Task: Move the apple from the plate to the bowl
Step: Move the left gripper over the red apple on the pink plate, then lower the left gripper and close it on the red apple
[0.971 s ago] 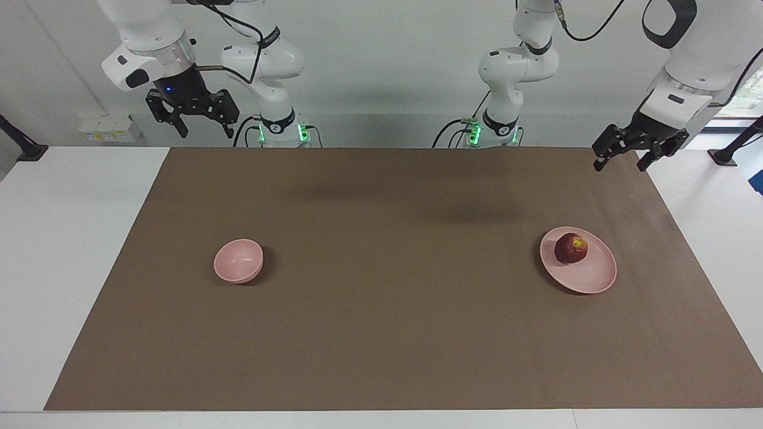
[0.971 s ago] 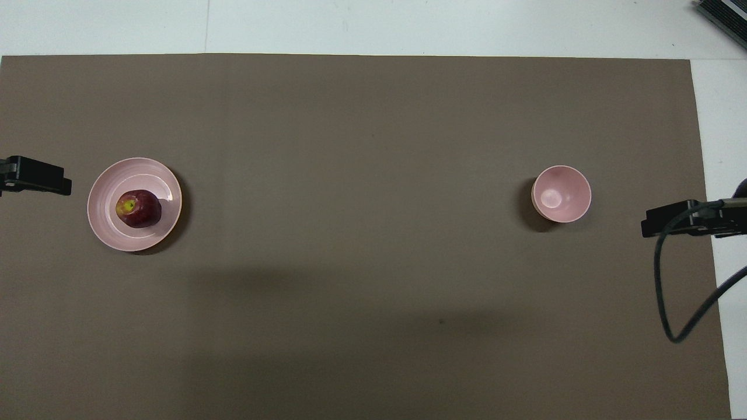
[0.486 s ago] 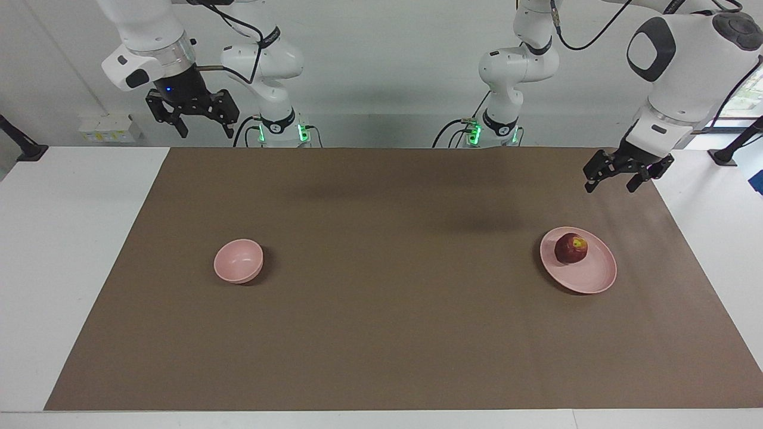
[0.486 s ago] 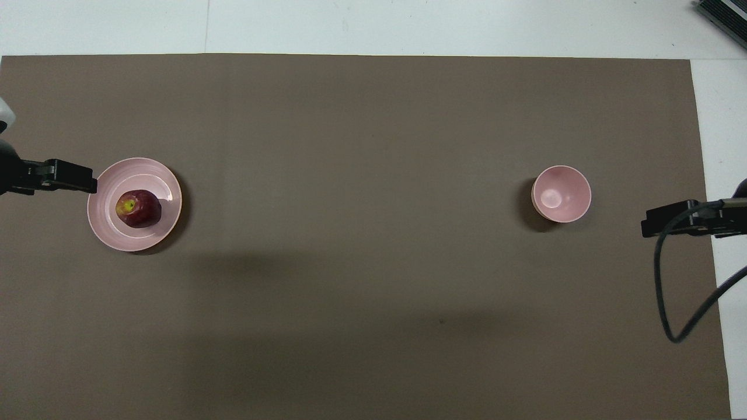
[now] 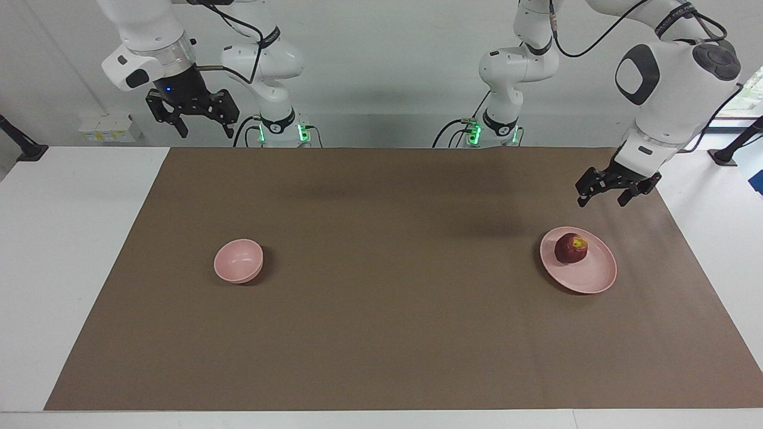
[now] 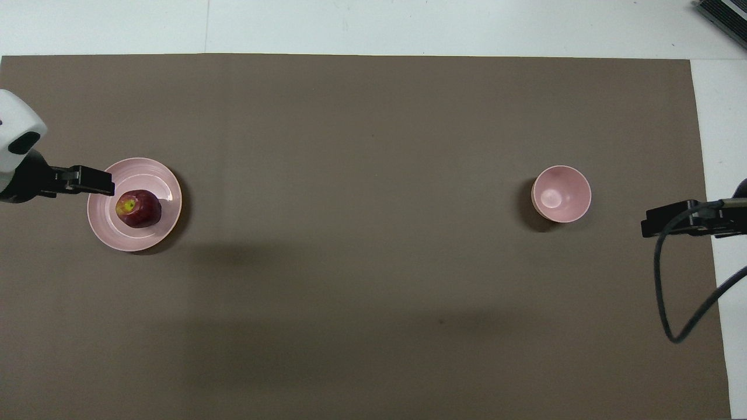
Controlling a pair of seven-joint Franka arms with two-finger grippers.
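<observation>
The dark red apple [image 5: 571, 248] with a yellowish patch lies on the flat pink plate [image 5: 590, 275] toward the left arm's end of the table; both also show in the overhead view, the apple [image 6: 138, 208] on the plate [image 6: 152, 233]. The small deep pink bowl [image 5: 238, 261] stands empty toward the right arm's end, and shows in the overhead view [image 6: 561, 193]. My left gripper [image 5: 602, 202] is open and empty in the air, over the plate's rim in the overhead view [image 6: 108, 182], clear of the apple. My right gripper [image 5: 205, 132] is open and waits high up.
A brown mat [image 5: 381, 333] covers the table, with white table edge [image 5: 71, 238] at both ends. A black cable [image 6: 665, 291] hangs from the right arm beside the mat's edge.
My left gripper has come down and moved in from the table's end toward the plate. The right arm, apple, plate and bowl have not moved.
</observation>
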